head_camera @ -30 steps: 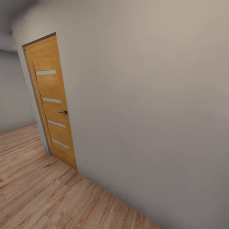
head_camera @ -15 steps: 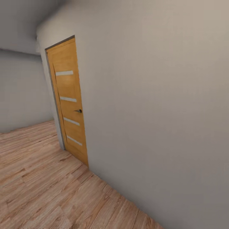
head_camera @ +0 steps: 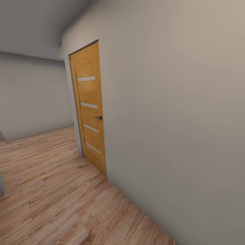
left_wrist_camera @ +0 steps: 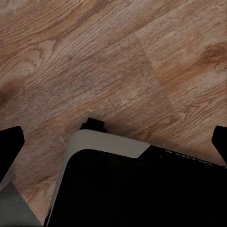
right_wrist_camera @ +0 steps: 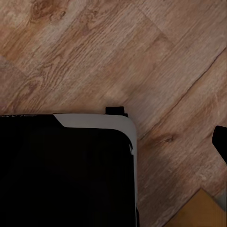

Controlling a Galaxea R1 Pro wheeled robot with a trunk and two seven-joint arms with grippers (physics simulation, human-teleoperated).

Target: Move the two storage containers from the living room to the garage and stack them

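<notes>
The storage containers are out of view. I am on light wood-plank floor [head_camera: 51, 204] beside a pale wall [head_camera: 177, 119], not on the garage's dark floor. My left gripper [left_wrist_camera: 113, 144] points down at the planks. Its black fingertips [left_wrist_camera: 10, 144] stand far apart at the frame's two sides, open, with nothing held between them. My right gripper [right_wrist_camera: 113, 142] also points at the floor. One black fingertip [right_wrist_camera: 221, 141] shows at the frame's edge, the other is lost against my dark base, and nothing is held.
An orange-wood door [head_camera: 90, 109] with pale stripes and a dark handle [head_camera: 98, 117] stands shut in the wall ahead. A grey wall [head_camera: 30, 95] closes the far end. My black, grey-rimmed base [left_wrist_camera: 142, 189] lies under both wrists. A small grey thing [head_camera: 1, 183] pokes in at the left edge.
The whole head view has swung: the door now sits further right and nearer the middle, and more of the far wall and floor shows at left. That is camera movement.
</notes>
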